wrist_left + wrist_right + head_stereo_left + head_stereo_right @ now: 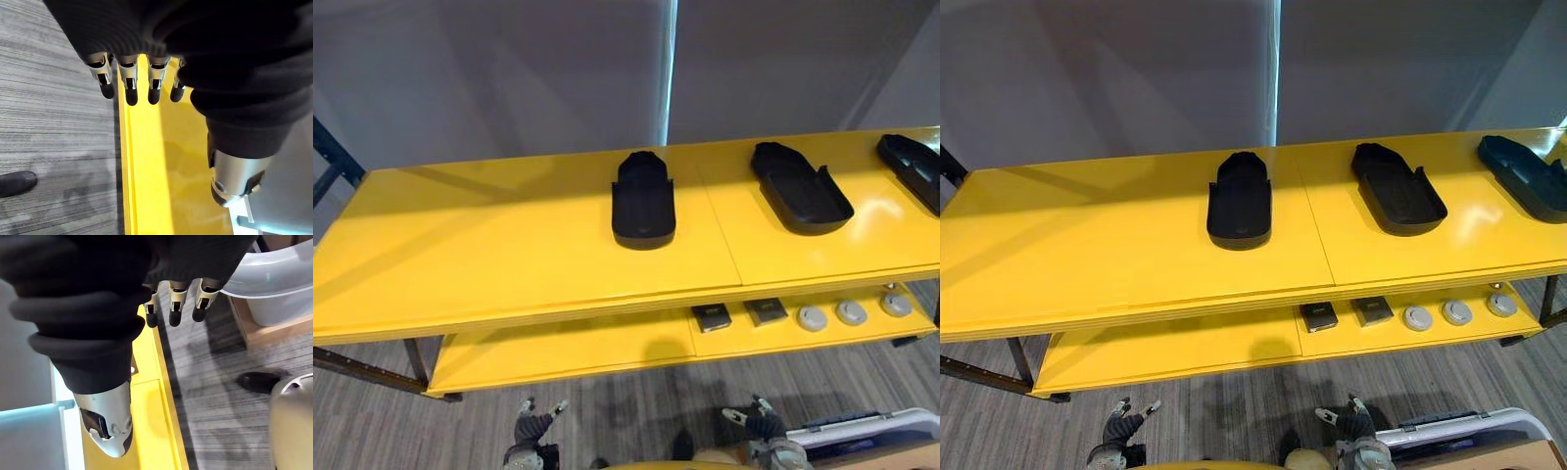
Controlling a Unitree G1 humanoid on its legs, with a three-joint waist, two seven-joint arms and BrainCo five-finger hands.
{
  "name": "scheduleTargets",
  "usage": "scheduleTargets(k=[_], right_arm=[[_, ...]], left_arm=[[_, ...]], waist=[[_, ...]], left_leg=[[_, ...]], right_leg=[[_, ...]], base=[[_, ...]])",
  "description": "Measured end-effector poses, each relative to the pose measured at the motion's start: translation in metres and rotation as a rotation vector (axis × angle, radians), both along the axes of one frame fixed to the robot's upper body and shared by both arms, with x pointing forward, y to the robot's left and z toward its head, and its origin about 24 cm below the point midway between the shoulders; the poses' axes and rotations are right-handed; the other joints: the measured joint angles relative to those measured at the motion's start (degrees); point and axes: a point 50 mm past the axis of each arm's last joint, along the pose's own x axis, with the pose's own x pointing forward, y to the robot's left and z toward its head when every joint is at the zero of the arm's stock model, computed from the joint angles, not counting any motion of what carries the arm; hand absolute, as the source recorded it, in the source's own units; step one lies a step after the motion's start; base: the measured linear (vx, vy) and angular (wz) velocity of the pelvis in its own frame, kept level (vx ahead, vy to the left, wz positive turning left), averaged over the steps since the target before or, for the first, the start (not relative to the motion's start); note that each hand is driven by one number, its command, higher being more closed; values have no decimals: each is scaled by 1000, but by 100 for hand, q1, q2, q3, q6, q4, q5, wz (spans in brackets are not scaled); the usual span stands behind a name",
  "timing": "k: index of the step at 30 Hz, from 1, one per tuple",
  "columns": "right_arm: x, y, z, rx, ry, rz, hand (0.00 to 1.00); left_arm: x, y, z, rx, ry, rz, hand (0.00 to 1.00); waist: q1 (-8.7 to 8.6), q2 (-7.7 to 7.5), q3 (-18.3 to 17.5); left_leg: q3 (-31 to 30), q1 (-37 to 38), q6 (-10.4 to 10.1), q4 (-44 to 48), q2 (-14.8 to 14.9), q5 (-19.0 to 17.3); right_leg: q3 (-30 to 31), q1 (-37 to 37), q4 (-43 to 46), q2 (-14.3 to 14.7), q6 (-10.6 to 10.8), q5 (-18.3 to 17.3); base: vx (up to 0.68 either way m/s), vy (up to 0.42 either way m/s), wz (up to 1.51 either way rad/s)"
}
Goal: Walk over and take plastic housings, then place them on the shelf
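Observation:
Three black plastic housings lie on the top board of the yellow shelf: one in the middle, one to its right, and one at the far right edge, partly cut off. My left hand hangs in front of the shelf well above the floor, open, with nothing in it. My right hand hangs likewise, open and holding nothing. In the wrist views the left hand's fingers and the right hand's fingers are seen near the shelf's yellow front edge.
The lower yellow board carries two small dark square parts and three round grey-white discs at its right. A white bin on a wooden base stands on the grey carpet at lower right. A grey wall is behind the shelf.

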Motion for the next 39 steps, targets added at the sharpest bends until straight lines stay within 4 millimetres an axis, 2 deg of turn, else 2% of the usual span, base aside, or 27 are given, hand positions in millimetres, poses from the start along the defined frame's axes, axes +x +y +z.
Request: scheduleTargets(k=[4, 6, 9, 12, 13, 15, 16, 17, 18, 19, 20, 21, 22, 23, 24, 26, 28, 29, 30, 32, 34, 39], right_arm=[[4, 0, 1, -11, -7, 14, 0], [9, 1, 3, -14, -18, 18, 0], [18, -2, 7, -33, -40, 25, 0], [28, -5, 11, -47, -64, 39, 0], [35, -4, 14, -52, -83, 48, 0], [45, -2, 19, -55, -112, 60, 0], [54, 3, 22, -52, -135, 81, 0], [57, 6, 24, -57, -147, 101, 0], [61, 12, 27, -66, -165, 144, 0], [67, 16, 30, -70, -176, 174, 0], [67, 17, 29, -70, -174, 183, 0], [65, 19, 28, -68, -166, 186, 0], [59, 21, 24, -57, -148, 180, 0], [46, 24, 18, -40, -115, 173, 0], [34, 28, 11, -26, -77, 174, 0], [24, 35, 3, -14, -28, 208, 0], [32, 36, 5, -38, -32, 256, 0], [37, 33, 6, -52, -32, 270, 0], [38, 31, 6, -62, -29, 277, 0], [38, 28, 6, -70, -25, 278, 0], [34, 26, 5, -71, -14, 265, 0], [20, 21, -1, -66, 28, 230, 0]], left_arm=[[1, -2, 0, 0, -3, -17, 0], [6, -3, 1, 0, -15, -21, 0], [12, -7, 3, -8, -29, -31, 0], [22, -10, 6, -9, -60, -44, 0], [30, -11, 9, -10, -87, -47, 0], [35, -10, 11, -5, -103, -47, 0], [40, -8, 14, 4, -121, -50, 0], [42, -8, 15, 9, -126, -50, 0], [46, -5, 18, 25, -138, -49, 0], [50, -3, 21, 37, -156, -52, 0], [51, -3, 22, 38, -158, -53, 0], [51, -3, 22, 39, -158, -53, 0], [49, -1, 21, 40, -155, -46, 0], [47, 0, 20, 40, -147, -41, 0], [45, 0, 20, 41, -143, -40, 0], [44, 9, 21, 56, -143, -20, 0], [44, 8, 20, 44, -138, 6, 0], [46, 1, 19, 23, -140, 9, 0], [49, -7, 19, 1, -150, 6, 0], [53, -14, 18, -13, -146, -14, 0], [53, -21, 15, -23, -131, -43, 0], [42, -24, 6, -31, -74, -49, 0]], waist=[[0, 60, 86], [2, 31, 145], [22, 30, 186], [-11, 59, 216], [-5, 44, 275], [26, 39, 376], [65, -69, 464], [70, -123, 495], [75, -239, 561], [113, -263, 629], [131, -221, 652], [134, -176, 674], [137, -156, 686], [140, -188, 666], [152, -271, 594], [182, -542, 445], [255, -461, 423], [342, -370, 419], [352, -320, 388], [345, -341, 382], [323, -338, 371], [321, -196, 308]], left_leg=[[118, -26, -34, 347, 43, -233], [10, -237, -33, 624, 15, -257], [-424, -413, -30, 804, -94, -256], [-508, -403, 2, 668, -137, -276], [-456, -412, 118, 607, -147, -351], [-272, -414, 198, 603, -159, -435], [144, -488, 282, 665, -225, -487], [324, -562, 345, 772, -242, -542], [649, -758, 474, 1027, -226, -637], [1131, -926, 585, 1154, -109, -662], [1269, -1001, 605, 1222, -14, -674], [1360, -1007, 626, 1282, 81, -687], [1449, -917, 635, 1272, 155, -682], [1565, -824, 627, 1301, 200, -675], [1637, -802, 626, 1372, 210, -675], [1746, -977, 603, 1742, 205, -697], [1581, -1237, 632, 2057, 356, -676], [1464, -1274, 627, 2043, 464, -668], [1386, -1287, 550, 1978, 502, -607], [1359, -1201, 388, 1989, 544, -485], [1369, -1080, 317, 1970, 569, -413], [1533, -855, 315, 1714, 610, -412]], right_leg=[[152, -97, 315, -24, 20, -186], [230, -285, 492, -83, 31, -254], [451, -532, 623, -114, 16, -233], [652, -739, 680, -89, 24, -128], [856, -896, 674, -29, 49, -4], [1123, -1020, 634, 30, 94, 160], [1531, -1167, 391, 96, 187, 503], [1658, -1195, 197, 105, 244, 693], [1882, -1180, -322, 50, 368, 1075], [1304, -1407, -259, -67, 382, 681], [987, -1583, 199, -122, 304, 539], [704, -1717, 847, -153, 207, 331], [455, -1757, 1743, -231, 123, -30], [287, -1562, 2612, -352, 133, -498], [137, -1198, 2969, -529, 215, -874], [-109, -888, 2768, -745, 390, -1231], [-133, -581, 1790, -384, 178, -1107], [107, -412, 1126, -167, 43, -871], [277, -387, 837, -37, -5, -651], [430, -375, 745, 16, -35, -528], [610, -293, 548, 62, -44, -402], [841, -261, 291, 131, 13, -253]], base=[[20, 14, -20], [-24, -14, -14], [-29, -22, -32], [-49, 16, -44], [-75, 43, -66], [-127, 77, -102], [-248, 125, -136], [-300, 117, -159], [-325, 65, -151], [-274, 24, -144], [-222, 1, -113], [-133, 22, -66], [-95, 12, -62], [-65, -29, -57], [-56, -75, -40], [-80, -151, -58], [-137, -180, -104], [-182, -116, -108], [-165, -87, -95], [-115, -44, -55], [-146, -28, -47], [-102, 13, -32]])
